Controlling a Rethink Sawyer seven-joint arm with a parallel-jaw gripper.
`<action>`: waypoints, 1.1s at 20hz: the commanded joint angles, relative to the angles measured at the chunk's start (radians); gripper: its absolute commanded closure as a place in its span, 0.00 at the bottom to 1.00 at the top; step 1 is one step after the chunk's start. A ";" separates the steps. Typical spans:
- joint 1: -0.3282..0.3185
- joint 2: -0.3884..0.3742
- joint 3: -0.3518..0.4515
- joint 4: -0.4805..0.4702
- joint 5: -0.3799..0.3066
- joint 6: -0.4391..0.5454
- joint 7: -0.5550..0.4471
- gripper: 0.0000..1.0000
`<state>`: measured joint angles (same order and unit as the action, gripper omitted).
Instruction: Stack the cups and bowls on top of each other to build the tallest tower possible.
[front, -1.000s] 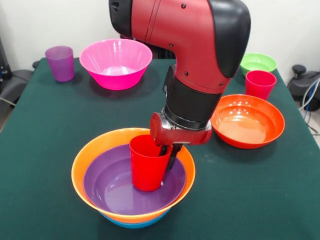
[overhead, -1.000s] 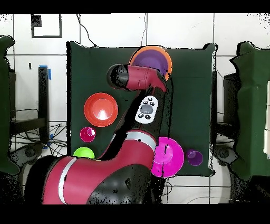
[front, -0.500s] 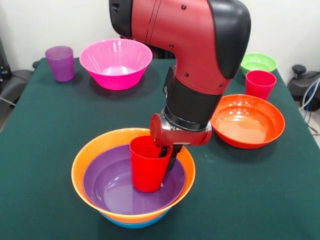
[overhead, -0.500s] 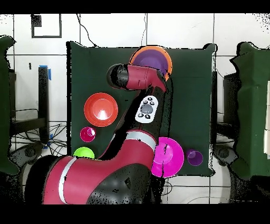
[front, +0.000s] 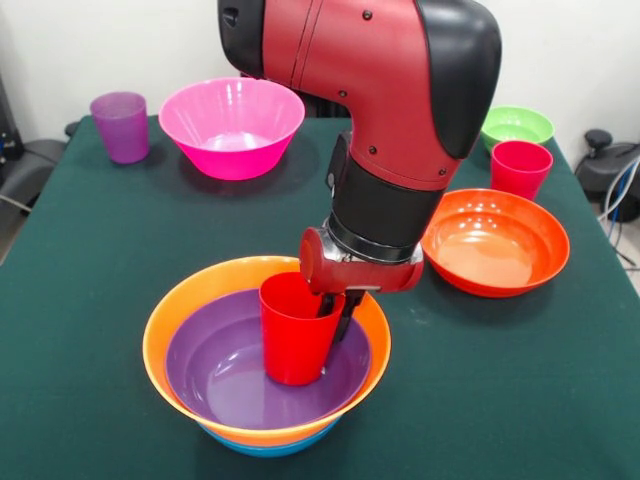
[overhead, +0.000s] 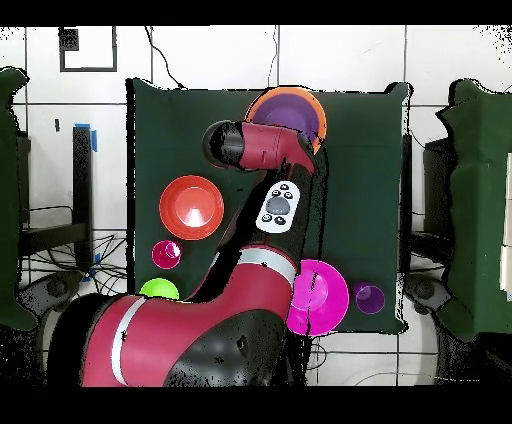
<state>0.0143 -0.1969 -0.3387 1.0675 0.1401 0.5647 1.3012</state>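
A red and black robot arm reaches down over a counter covered in dark green cloth. Its end effector (front: 335, 312) straddles the rim of a red cup (front: 296, 328), one finger inside the cup and one outside, closed on the cup wall. The cup stands upright in the middle of a purple bowl (front: 230, 378); whether it fully rests on the bowl's floor cannot be told.

The purple bowl is nested in an orange bowl (front: 175, 305), which sits in a blue bowl (front: 265, 449) whose rim just peeks out underneath. This pile is the tower so far, close to the counter's near edge in the front view. It is wider than tall, so the task looks partly done: three bowls nested, one cup being placed.

Still loose on the counter are a large pink bowl (front: 232, 126) and a translucent purple cup (front: 121, 126) near the far edge, towards the left corner. A red-orange bowl (front: 495, 242) sits toward the right edge, with a second red cup (front: 520, 169) just behind it and a green bowl (front: 516, 125) beyond that, by the far right corner.

The loose pieces are well apart from the tower. The arm's bulky wrist hangs low over the pile and hides part of it from overhead.
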 joint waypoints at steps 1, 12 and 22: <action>0.016 0.080 0.117 -0.002 0.007 0.017 0.180 1.00; 0.015 0.092 0.118 -0.021 0.007 0.019 0.177 1.00; 0.014 0.082 0.119 -0.012 0.003 0.023 0.168 1.00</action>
<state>0.0142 -0.1873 -0.3396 1.0493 0.1399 0.5651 1.3012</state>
